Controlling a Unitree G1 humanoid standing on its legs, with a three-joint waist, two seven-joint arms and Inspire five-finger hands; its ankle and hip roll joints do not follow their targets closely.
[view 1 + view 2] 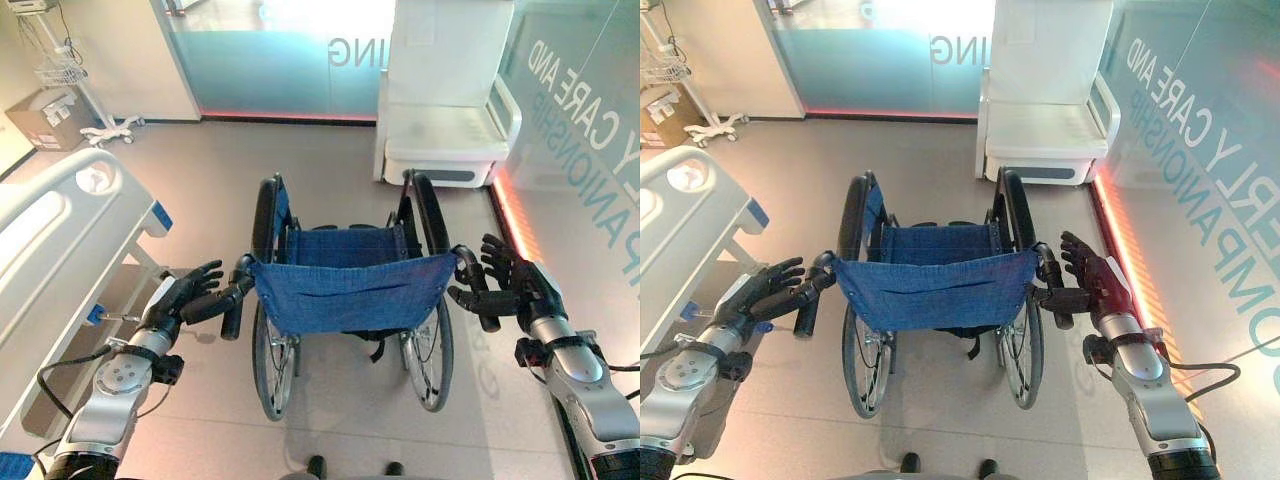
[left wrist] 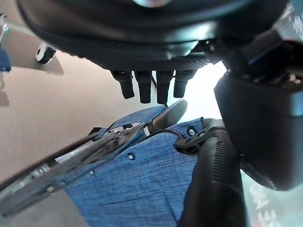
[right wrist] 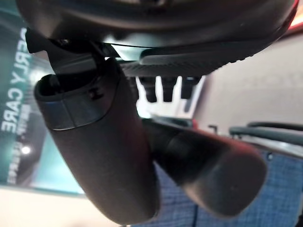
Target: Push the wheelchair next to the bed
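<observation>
Left robot hand (image 1: 178,297) is reaching forward from the near left, fingers extended and relaxed, thumb angled inward. Right robot hand (image 1: 512,285) is reaching in from the near right, fingers spread and straight, thumb pointing left. Both forearms are angling inward.

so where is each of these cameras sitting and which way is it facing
Left eye view: on the head, looking down at the wheelchair, bed on the left; left hand and right hand at the push handles.
Right eye view: same head, slightly to the side, sharing that scene.
Left wrist view: on the left wrist, looking along straight fingers at the left push handle and blue backrest.
Right wrist view: on the right wrist, thumb beside the right push handle.
</observation>
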